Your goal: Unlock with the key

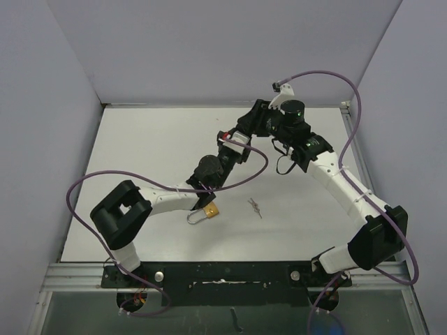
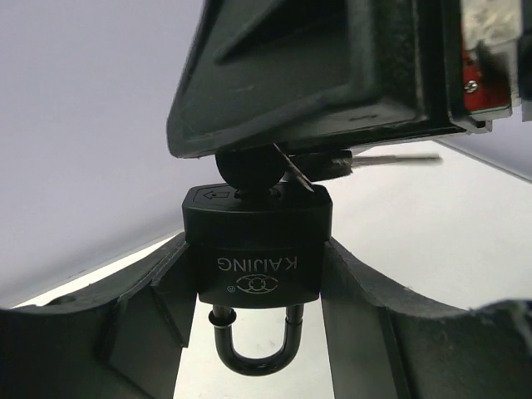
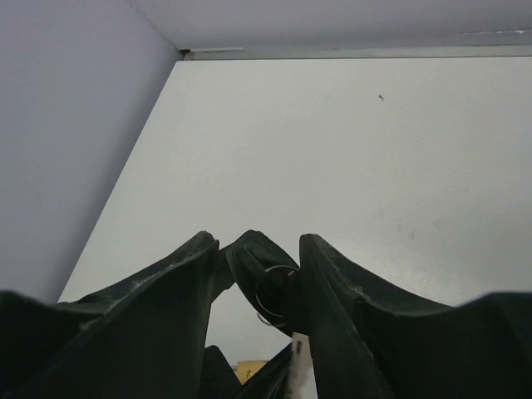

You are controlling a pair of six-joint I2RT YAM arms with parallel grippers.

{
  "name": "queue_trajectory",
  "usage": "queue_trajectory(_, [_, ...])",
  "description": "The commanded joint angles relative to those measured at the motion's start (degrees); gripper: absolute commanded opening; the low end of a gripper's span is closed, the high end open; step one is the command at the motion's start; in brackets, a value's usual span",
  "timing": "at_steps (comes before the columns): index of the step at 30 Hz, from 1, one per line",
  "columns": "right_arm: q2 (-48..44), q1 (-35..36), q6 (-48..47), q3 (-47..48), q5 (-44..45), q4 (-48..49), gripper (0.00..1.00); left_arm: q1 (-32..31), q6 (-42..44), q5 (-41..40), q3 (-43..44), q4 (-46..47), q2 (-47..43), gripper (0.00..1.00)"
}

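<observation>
A black padlock marked KAIJING is clamped between my left gripper's fingers, with its dark shackle pointing back at the camera. A black-headed key sits at the padlock's keyhole end. My right gripper is opening around that key head, where a wire ring shows. A second, silver key blade sticks out sideways beside it. From above, the two grippers meet at mid-table, the left below the right, and they hide the black padlock. I cannot tell whether the shackle has sprung.
A brass padlock with a silver shackle lies on the white table beside the left forearm. A small loose key lies just to its right. Purple cables loop over both arms. Walls close off the back and sides.
</observation>
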Motion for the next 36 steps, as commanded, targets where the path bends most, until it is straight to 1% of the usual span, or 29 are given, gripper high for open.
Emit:
queue_trajectory(1, [-0.85,-5.06,3.89,-1.06,-12.96,1.86,0.50,0.58,-2.56,1.04,-0.24,16.03,-7.24,0.00])
queue_trajectory(3, [-1.55,-7.84,5.43,-1.82,-15.11,4.41,0.56,1.11,-3.34,0.80,-1.41,15.39,-7.81,0.00])
queue_trajectory(5, [-2.41,-10.19,5.91,-1.99,-15.60,5.14,0.58,1.83,-4.86,0.62,-2.76,13.96,-8.65,0.00])
queue_trajectory(8, [-3.97,-13.75,5.04,-1.89,-15.61,4.14,0.63,2.80,-6.39,-0.10,-3.95,11.07,-10.35,0.00])
queue_trajectory(9, [-4.50,-14.87,4.48,-1.99,-15.62,3.45,0.64,3.23,-7.08,-0.39,-3.99,9.83,-10.92,0.00])
queue_trajectory(10, [-5.13,-15.90,3.88,-2.23,-15.57,2.76,0.64,3.82,-8.29,-0.42,-3.86,8.09,-11.61,0.00])
queue_trajectory(12, [-6.35,-17.81,2.82,-3.14,-15.46,1.68,0.68,5.01,-11.09,-0.91,-3.20,4.04,-12.99,0.00])
queue_trajectory(15, [-8.28,-20.23,1.11,-5.16,-15.37,0.50,0.71,6.86,-15.04,-1.92,-0.79,-4.08,-14.83,0.00])
queue_trajectory(16, [-8.72,-20.44,0.16,-5.77,-15.25,0.08,0.74,7.38,-16.10,-2.01,0.15,-6.58,-15.35,0.00])
queue_trajectory(19, [-9.33,-20.46,-2.02,-7.89,-15.52,-1.27,0.82,8.77,-19.64,-1.46,2.40,-11.48,-16.31,0.00])
queue_trajectory(22, [-9.82,-20.31,-2.39,-10.91,-17.41,-0.35,0.93,10.25,-26.23,-1.63,5.80,-18.80,-16.70,0.00])
queue_trajectory(24, [-9.92,-19.87,-2.10,-12.60,-19.31,1.34,0.99,11.07,-30.40,-0.24,7.85,-23.07,-16.64,0.00])
queue_trajectory(29, [-8.31,-16.08,-3.35,-13.23,-21.03,2.09,0.98,12.18,-38.48,2.43,8.93,-25.95,-15.85,0.00])
queue_trajectory(32, [-7.23,-13.56,-3.87,-13.05,-22.47,3.47,0.98,12.27,-42.56,2.20,9.69,-28.24,-14.96,0.00])
queue_trajectory(36, [-4.94,-11.32,-2.41,-12.72,-25.72,6.06,0.98,12.41,-46.09,1.87,9.47,-28.25,-13.76,0.00])
